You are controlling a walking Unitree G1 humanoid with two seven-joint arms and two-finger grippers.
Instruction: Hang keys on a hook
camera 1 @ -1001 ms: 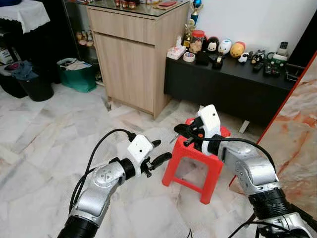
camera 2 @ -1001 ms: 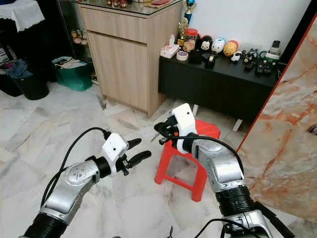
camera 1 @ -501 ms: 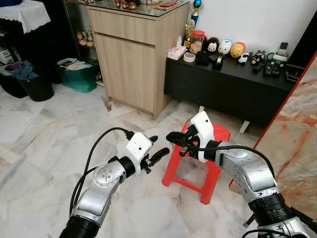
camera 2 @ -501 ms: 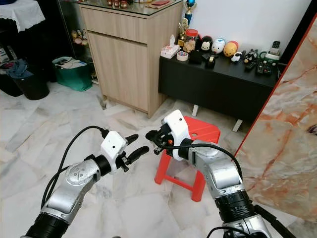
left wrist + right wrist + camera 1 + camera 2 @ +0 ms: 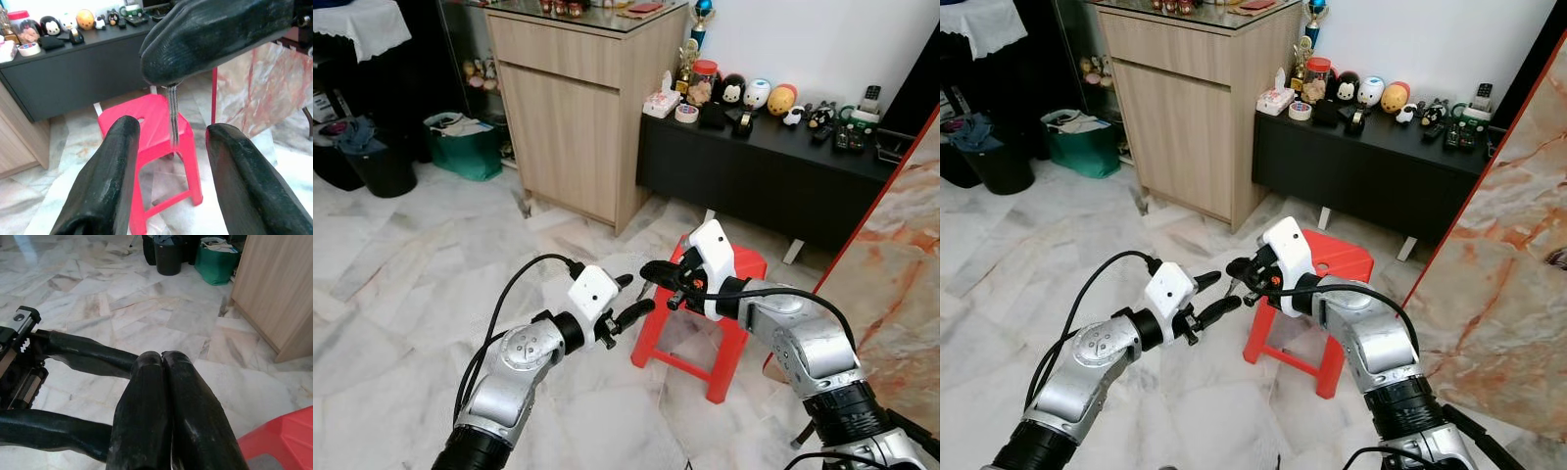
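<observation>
1. Left wrist view: the right tool (image 5: 651,270) is pinching thin silvery metal keys (image 5: 173,117), probably a small bunch, dangling between the left tool's (image 5: 628,299) spread fingers.
2. Handover is pending; the left tool is needing to clamp them.

Bright even indoor light, soft shadows. Head views sharp, dim upper-left corner. Mild sheen on marble floor (image 5: 401,284). Wrist views: close black fingers (image 5: 102,186) slightly soft, background clear.

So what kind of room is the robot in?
Probably a living room in someone's home. There's a marble floor, a wooden cabinet, a low black sideboard lined with cartoon figurines, and a red plastic stool.
</observation>
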